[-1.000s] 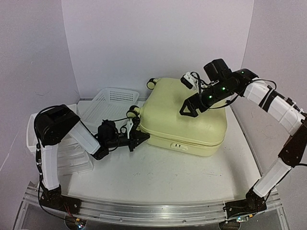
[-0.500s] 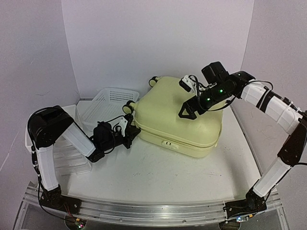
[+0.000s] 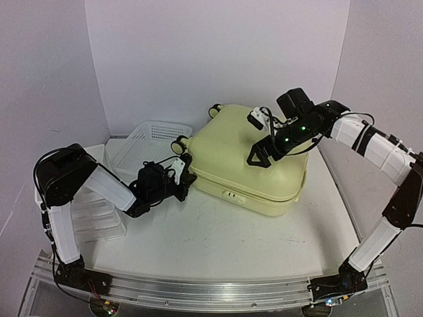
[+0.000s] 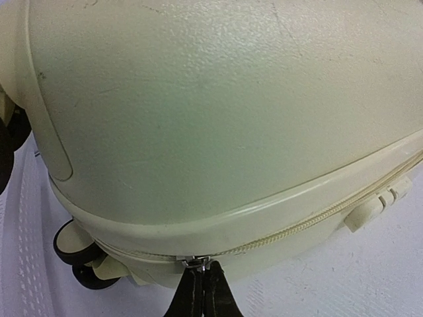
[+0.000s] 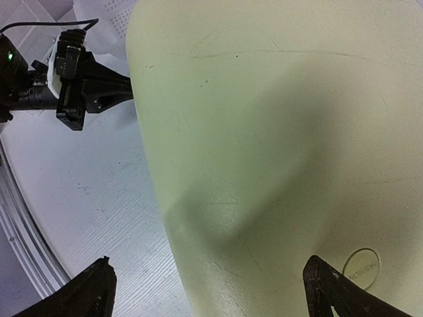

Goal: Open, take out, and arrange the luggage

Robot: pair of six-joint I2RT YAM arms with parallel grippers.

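The luggage (image 3: pixel 248 162) lies shut on the counter (image 3: pixel 218 244); left gripper (image 4: pixel 201 290) jaws pinch the zipper pull (image 4: pixel 196 262), right gripper (image 5: pixel 211 274) jaws spread wide; nothing taken out yet

Your top cam looks down from high behind; both wrist cams sit close on the luggage (image 3: pixel 225 152), seen everywhere.
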